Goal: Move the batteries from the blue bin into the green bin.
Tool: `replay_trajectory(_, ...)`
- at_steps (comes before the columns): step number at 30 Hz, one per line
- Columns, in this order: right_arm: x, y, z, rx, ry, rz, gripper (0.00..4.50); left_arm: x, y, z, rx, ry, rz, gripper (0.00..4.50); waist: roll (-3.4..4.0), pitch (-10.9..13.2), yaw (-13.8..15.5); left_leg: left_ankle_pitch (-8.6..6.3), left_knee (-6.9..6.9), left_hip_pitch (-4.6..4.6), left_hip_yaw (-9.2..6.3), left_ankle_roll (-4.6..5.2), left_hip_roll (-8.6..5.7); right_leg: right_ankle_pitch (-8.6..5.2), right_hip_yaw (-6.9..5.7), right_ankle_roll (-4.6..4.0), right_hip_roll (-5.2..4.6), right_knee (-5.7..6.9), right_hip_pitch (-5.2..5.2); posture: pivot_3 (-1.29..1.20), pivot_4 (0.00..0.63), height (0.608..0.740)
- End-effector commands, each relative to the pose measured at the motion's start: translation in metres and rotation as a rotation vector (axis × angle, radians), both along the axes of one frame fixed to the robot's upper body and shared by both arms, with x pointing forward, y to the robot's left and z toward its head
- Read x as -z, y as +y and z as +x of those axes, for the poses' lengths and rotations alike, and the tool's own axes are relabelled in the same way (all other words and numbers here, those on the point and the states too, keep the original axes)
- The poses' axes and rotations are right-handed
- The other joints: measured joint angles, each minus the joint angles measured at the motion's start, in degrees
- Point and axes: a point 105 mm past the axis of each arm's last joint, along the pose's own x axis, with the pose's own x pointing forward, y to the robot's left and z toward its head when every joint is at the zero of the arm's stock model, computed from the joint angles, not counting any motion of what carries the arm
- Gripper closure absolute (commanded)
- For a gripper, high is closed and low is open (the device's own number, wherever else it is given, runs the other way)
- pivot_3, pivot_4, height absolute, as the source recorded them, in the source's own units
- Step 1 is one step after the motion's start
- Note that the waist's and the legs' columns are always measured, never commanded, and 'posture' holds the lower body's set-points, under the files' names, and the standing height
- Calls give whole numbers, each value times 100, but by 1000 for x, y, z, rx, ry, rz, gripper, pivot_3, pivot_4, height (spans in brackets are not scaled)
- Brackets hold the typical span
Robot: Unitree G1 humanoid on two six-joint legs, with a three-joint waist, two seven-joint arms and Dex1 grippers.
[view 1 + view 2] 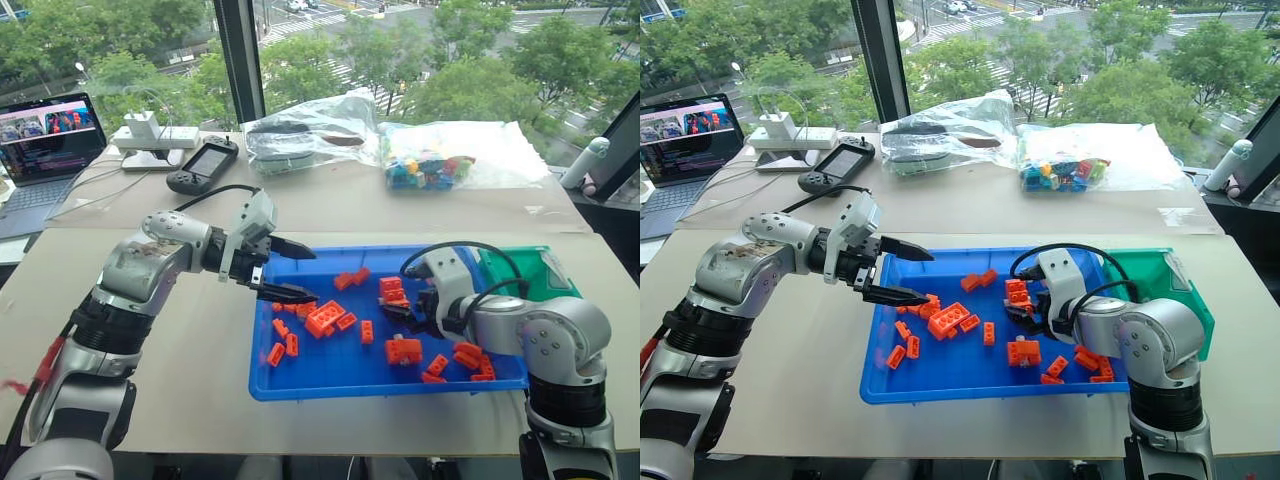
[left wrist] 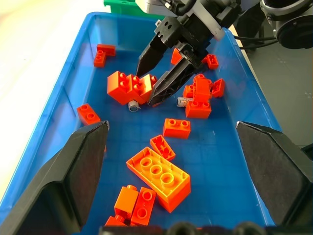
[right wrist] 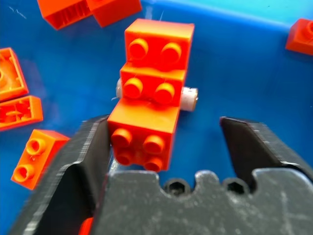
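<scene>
Blue bin (image 1: 300, 385) is the reference point for everything below. It sits on the table (image 1: 180, 400) and holds scattered orange bricks (image 1: 325, 318), singles and a few stacked clumps, spread across its floor.

Green bin (image 1: 545, 268) butts against the blue bin's far-right corner. Contents can't be made out; the right arm covers most of it.

Batteries: two small silvery cylinders lie on the blue bin's floor near its right-centre. One battery (image 2: 133, 105) lies just beside a clump of stacked bricks (image 2: 128, 87). The other battery (image 3: 188, 98) is partly buried under a three-brick stack (image 3: 152, 93), one end poking out on each side of it.

Right gripper (image 2: 157, 78) is down inside the blue bin over that right-centre cluster, jaws apart, the stack's lowest brick between them. In the right wrist view one finger (image 3: 85, 147) is right against the lowest brick of the stack, the other well clear of it.

Left gripper (image 1: 290, 270) hovers over the blue bin's left end, jaws wide open, empty, above a big flat brick (image 2: 159, 176).

Behind the blue bin, further back on the table: a clear bag of coloured bricks (image 1: 430, 170), another plastic bag (image 1: 300, 135), a handheld controller (image 1: 203, 165), a laptop (image 1: 45, 150).
</scene>
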Motion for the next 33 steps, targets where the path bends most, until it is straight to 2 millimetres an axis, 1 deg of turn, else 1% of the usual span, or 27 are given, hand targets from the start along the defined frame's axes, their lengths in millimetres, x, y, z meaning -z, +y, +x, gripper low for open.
replay_trajectory(1,-17,0,0,-31,-34,3,2104,-11,-3,-1,20,-49,-6,0,0,0,-1,0,0,0,0,0,0,0,0,0,0,-1,0,0,150,732)
replay_trajectory(3,-26,-3,1,-39,-48,11,2767,-11,-3,-1,18,-49,-7,0,0,0,-1,0,0,0,1,0,0,0,1,0,0,-3,0,0,150,732)
replay_trajectory(4,-34,-5,2,-48,-62,14,2987,-11,-3,-1,18,-50,-7,0,0,0,-1,0,0,0,1,0,0,0,0,0,0,-4,0,0,150,732)
replay_trajectory(5,-40,-7,2,-53,-73,16,3074,-11,-3,-1,17,-50,-8,0,0,0,-1,0,0,0,0,0,0,0,0,0,0,-7,0,0,150,732)
replay_trajectory(10,-68,-14,5,-75,-111,32,3075,-11,-4,-1,19,-48,-13,0,0,0,0,0,-2,0,1,0,1,0,1,0,-1,-10,1,0,150,732)
replay_trajectory(12,-74,0,1,-151,-118,59,3075,-13,-5,-1,23,-52,-15,0,0,0,-2,0,-2,0,1,0,2,0,1,0,0,-12,1,0,150,732)
replay_trajectory(15,-75,11,-3,-212,-113,64,3075,-15,-6,-1,23,-54,-21,0,0,0,-15,0,-4,0,0,0,5,0,1,0,3,-11,0,0,150,732)
replay_trajectory(18,-75,27,-9,-290,-114,86,3075,-17,-5,-2,20,-54,-27,0,0,0,-11,0,-4,-1,1,0,4,0,1,0,3,-10,1,0,150,732)
replay_trajectory(22,-60,47,-23,-411,-61,91,3075,-19,-5,-2,18,-54,-31,0,0,0,-8,0,-4,-1,0,1,4,0,1,0,2,-8,1,0,150,732)
replay_trajectory(25,-50,58,-27,-460,-37,73,3075,-20,-6,-3,18,-56,-31,0,0,0,-9,0,-4,-1,0,1,3,0,0,0,2,-8,1,0,150,732)
replay_trajectory(26,-49,67,-27,-481,-25,118,3075,-21,-6,-3,19,-56,-30,0,0,0,-9,0,-4,-1,0,1,3,0,0,0,2,-8,1,0,150,732)
replay_trajectory(28,-47,80,-28,-525,-20,144,3075,-22,-6,-4,18,-58,-24,0,0,0,-20,0,-4,-1,-1,1,3,0,0,0,3,-9,1,0,150,732)
replay_trajectory(30,-46,85,-33,-567,-3,155,2074,-23,-5,-4,14,-61,-19,0,0,0,-22,0,-4,-1,-1,0,4,0,0,0,4,-6,-4,0,150,732)
replay_trajectory(31,-45,87,-36,-587,5,158,1854,-23,-5,-4,13,-62,-18,0,0,0,-19,0,-4,-1,-1,1,4,0,1,0,5,-5,-5,0,150,732)
replay_trajectory(32,-45,87,-38,-601,9,164,1459,-23,-5,-4,12,-62,-16,0,0,0,-16,0,-4,-1,-1,1,3,0,0,0,4,-1,-4,0,150,732)
replay_trajectory(33,-46,87,-38,-604,8,166,1215,-23,-5,-4,12,-62,-16,0,0,0,-13,0,-4,-1,-1,0,3,0,1,0,4,-1,-3,0,150,732)
